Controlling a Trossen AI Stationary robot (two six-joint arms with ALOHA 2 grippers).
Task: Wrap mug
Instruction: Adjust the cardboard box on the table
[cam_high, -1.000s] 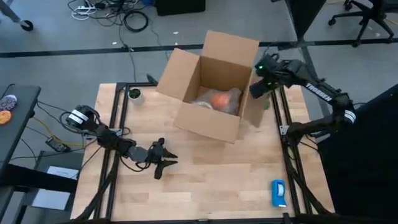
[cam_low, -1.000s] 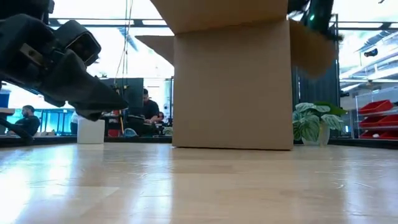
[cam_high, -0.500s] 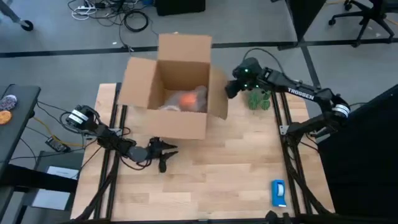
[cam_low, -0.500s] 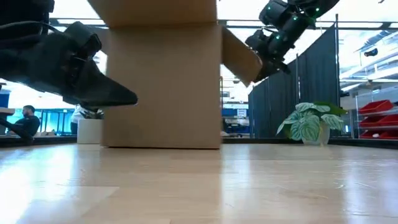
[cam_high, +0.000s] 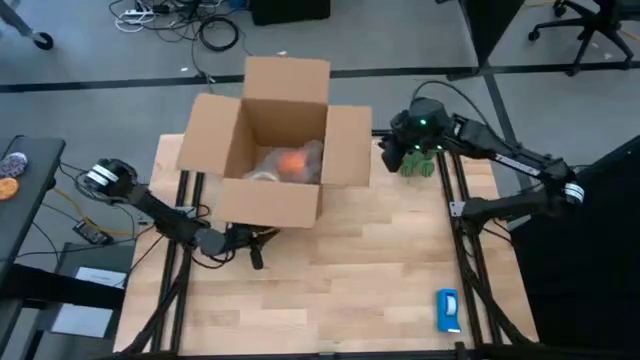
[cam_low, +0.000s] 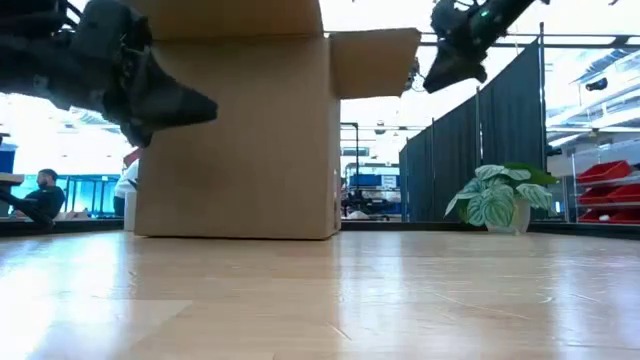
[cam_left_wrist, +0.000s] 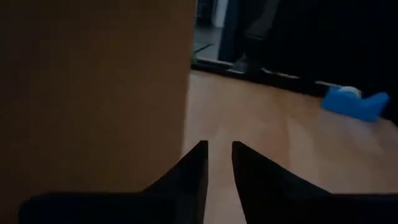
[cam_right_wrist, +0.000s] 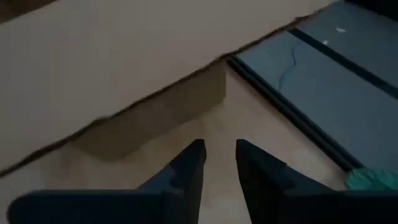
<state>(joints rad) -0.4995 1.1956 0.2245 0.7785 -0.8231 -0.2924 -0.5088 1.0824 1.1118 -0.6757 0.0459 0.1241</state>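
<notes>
The mug (cam_high: 292, 162) sits inside the open box (cam_high: 262, 205), down on its floor amid clear crinkled wrap (cam_high: 262, 168), toward the wall nearest the right arm; only its orange top shows from above. The box stands on the far half of the table (cam_high: 340, 290), left of centre, all four flaps up and splayed outward. The left gripper (cam_high: 255, 241) hangs low just in front of the box's near wall, near its left-hand corner — its wrist view shows the two fingers (cam_left_wrist: 193, 168) nearly together with a thin gap between them, holding nothing, the cardboard wall close alongside. The right gripper (cam_high: 386, 158) is raised just beside the outer edge of the box's right flap, apart from it; in its wrist view the fingers (cam_right_wrist: 189, 165) are likewise almost closed on nothing, with the flap (cam_right_wrist: 124, 68) spread ahead. A small green plant (cam_high: 418, 165) stands at the table's far right edge, under the right arm. A blue tape dispenser (cam_high: 448, 310) lies at the near right corner, well apart from everything else. In the low view — beyond the table — a seated person (cam_low: 40, 195) shows at the far left.
</notes>
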